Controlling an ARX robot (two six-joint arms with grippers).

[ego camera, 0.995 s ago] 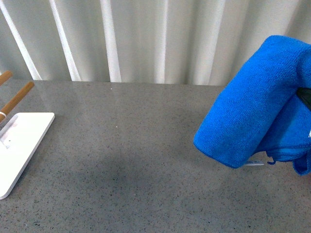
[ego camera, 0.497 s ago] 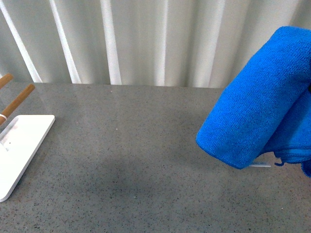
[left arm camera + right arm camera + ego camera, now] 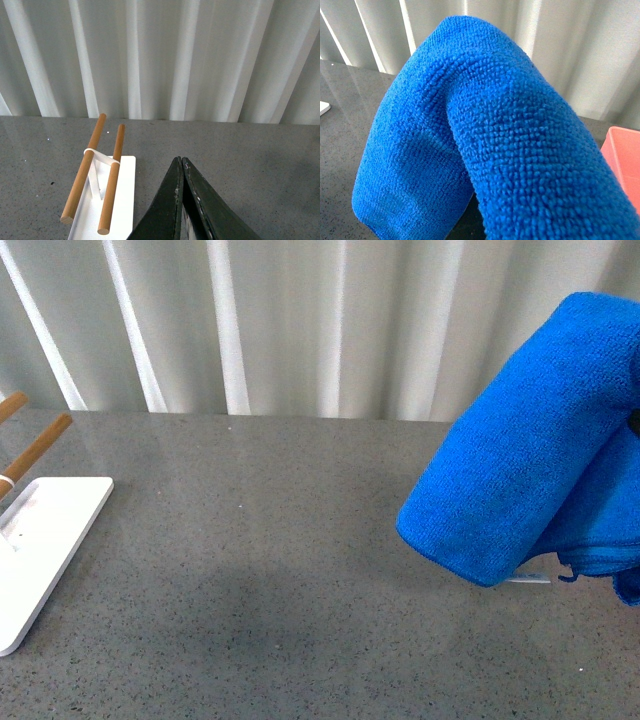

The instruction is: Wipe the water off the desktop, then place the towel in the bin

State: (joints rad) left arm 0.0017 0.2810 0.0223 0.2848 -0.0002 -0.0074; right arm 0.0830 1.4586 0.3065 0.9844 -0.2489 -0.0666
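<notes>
The towel (image 3: 520,460) drapes over your right claw, hiding its grip, bin (image 3: 622,155) just beside; left claw (image 3: 180,163) closed, empty

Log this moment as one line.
towel: in the air above desktop, robot's right | left gripper: shut, empty | bin: corner in right wrist view, towel not in it

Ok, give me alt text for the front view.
A bright blue towel, folded over and lifted at the right edge, hangs above a speckled dark grey desktop. A white tray with two wooden rods sits at far left; a pale pleated curtain hangs behind.
</notes>
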